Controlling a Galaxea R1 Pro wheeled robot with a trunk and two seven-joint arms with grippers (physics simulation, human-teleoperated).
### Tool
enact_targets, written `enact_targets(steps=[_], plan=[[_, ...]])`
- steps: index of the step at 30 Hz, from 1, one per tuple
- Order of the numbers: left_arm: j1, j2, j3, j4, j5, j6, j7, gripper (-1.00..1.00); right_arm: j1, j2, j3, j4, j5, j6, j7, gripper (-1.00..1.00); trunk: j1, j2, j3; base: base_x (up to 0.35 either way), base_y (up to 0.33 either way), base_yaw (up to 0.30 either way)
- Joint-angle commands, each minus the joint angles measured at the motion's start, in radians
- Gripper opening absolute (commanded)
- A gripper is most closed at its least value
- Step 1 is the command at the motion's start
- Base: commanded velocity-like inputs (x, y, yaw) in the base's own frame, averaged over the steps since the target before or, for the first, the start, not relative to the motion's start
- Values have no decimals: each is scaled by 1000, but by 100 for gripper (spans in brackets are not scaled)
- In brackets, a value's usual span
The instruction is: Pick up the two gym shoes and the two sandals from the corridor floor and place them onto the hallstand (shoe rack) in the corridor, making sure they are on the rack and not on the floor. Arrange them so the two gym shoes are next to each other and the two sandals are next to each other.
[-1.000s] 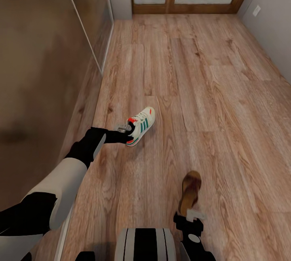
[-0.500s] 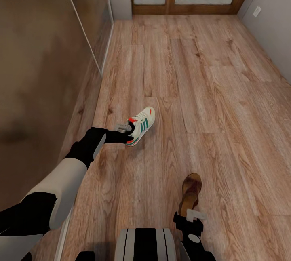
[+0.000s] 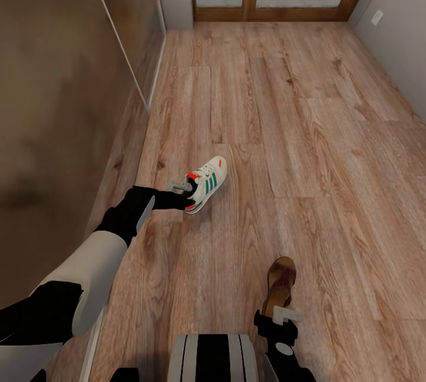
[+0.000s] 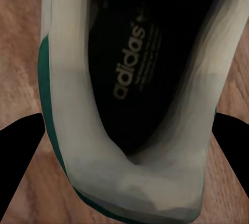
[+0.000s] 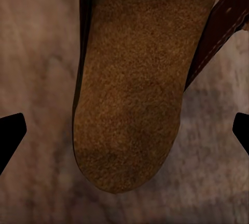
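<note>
White leather of the gym shoe (image 3: 206, 184) sits at the left gripper (image 3: 188, 188), held up off the corridor floor (image 3: 296, 122), ahead and to the left of the base. In the left wrist view the heel end of the shoe (image 4: 129, 94) lies between the two dark fingers (image 4: 18, 156), which flank it on either side, apparently against the heel walls; I judge this a closed grasp on the shoe, though contact on the far finger is not sharp enough to confirm. Risk here: a hold on the soft heel collar alone may let the toe sag or the shoe twist out during transport, since the load hangs forward of the fingers. To the right, the sandal (image 3: 280, 284) lies on the planks just ahead of the right gripper (image 3: 281, 314). In the right wrist view the fingertips (image 5: 10, 133) stand wide apart with the tan footbed (image 5: 132, 89) centred between them, untouched: open, holding nothing. Risk: closing across the flat sole could push it along the floor, or catch only a loose strap. No hallstand in sight.
</note>
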Motion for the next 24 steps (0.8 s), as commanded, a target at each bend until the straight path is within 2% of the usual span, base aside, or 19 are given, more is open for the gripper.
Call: enact_targets(steps=[1, 6, 17, 24], plan=[[0, 0, 2, -1, -10, 3, -7, -100, 0, 0, 1, -1, -6, 2, -3, 100, 0, 0, -1, 3, 0, 0], [0, 1, 4, -1, -10, 4, -8, -100, 0, 0, 1, -1, -6, 1, -3, 100, 0, 0, -6, 1, 0, 0], [0, 1, 4, 0, -10, 3, -9, -100, 0, 0, 1, -1, -6, 1, -3, 100, 5, -3, -62, 0, 0, 0], [0, 1, 5, 0, -10, 3, -9, -100, 0, 0, 1, -1, -6, 1, -3, 100, 5, -3, -63, 0, 0, 0]])
